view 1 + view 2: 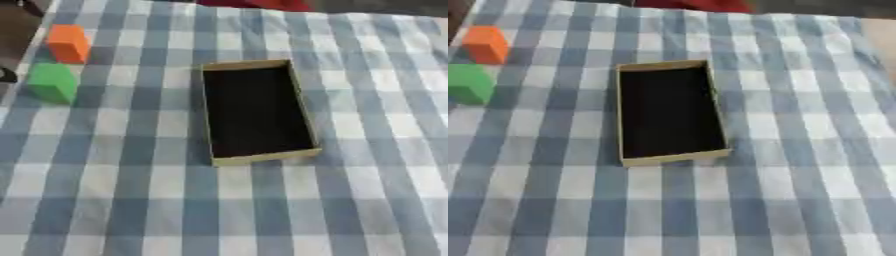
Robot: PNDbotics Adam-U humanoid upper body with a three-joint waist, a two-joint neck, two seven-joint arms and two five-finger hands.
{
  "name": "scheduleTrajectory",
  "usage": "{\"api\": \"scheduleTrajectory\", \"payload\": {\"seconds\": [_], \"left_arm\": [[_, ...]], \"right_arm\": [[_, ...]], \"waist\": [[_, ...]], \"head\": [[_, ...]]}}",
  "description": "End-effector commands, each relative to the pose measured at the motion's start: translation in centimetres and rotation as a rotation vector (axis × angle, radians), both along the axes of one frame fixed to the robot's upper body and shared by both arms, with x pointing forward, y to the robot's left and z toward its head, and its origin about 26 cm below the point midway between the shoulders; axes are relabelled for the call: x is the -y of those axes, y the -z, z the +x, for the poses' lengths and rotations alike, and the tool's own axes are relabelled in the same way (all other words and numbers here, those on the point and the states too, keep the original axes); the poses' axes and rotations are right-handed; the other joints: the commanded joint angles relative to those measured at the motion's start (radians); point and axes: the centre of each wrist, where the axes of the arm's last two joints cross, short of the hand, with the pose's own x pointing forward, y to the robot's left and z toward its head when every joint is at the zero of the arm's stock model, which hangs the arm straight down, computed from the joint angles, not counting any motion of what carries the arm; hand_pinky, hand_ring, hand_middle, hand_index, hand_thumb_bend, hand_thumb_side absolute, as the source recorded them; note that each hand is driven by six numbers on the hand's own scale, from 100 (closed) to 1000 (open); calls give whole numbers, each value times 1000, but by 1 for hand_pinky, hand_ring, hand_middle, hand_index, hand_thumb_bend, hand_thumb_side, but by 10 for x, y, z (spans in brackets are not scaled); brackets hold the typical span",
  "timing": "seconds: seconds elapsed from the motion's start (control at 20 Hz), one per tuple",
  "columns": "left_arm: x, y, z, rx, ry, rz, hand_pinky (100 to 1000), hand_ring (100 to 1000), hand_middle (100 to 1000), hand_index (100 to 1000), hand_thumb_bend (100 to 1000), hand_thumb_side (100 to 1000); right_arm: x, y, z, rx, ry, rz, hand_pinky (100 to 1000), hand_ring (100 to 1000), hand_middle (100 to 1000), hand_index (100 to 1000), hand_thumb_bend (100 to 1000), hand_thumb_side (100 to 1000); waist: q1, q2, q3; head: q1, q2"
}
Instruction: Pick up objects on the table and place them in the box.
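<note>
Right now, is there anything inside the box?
No. The box shows only its dark bottom, and nothing covers it. The orange block and green block sit outside it, on the checked cloth to its left.

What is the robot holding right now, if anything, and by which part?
Nothing is held: the left hand's fingertips show empty at the left edge of the left eye view. The orange block and green block sit untouched on the checked cloth, left of the box.

No legible text, label, brand, number or sign appears in either view. The box (pixel 257 113), the orange block (pixel 68 43), the green block (pixel 52 82) and the checked cloth (pixel 114 200) on the table show plain surfaces only.
</note>
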Motion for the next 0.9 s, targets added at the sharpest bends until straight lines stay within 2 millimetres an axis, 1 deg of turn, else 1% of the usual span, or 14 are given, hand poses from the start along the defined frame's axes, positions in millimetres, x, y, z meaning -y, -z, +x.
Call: {"api": "scheduleTrajectory", "payload": {"seconds": [0.05, 0.45, 0.9], "left_arm": [[-1, -14, -2, 13, 5, 14, 852, 928, 845, 915, 631, 101], [7, -13, 4, 1, -1, 2, 837, 914, 832, 924, 625, 127], [4, -12, 18, 12, -67, -66, 836, 912, 837, 924, 590, 137]], "right_arm": [[1, -12, -5, 31, -1, -36, 808, 781, 783, 804, 100, 1000], [-1, -15, -5, 35, -11, -39, 807, 780, 782, 803, 100, 1000], [-2, -17, -4, 41, -21, -41, 807, 780, 781, 803, 100, 1000]], "waist": [[5, -15, -1], [6, 5, -4], [8, 25, -10]], "head": [[4, -18], [10, -34], [26, -53]]}}
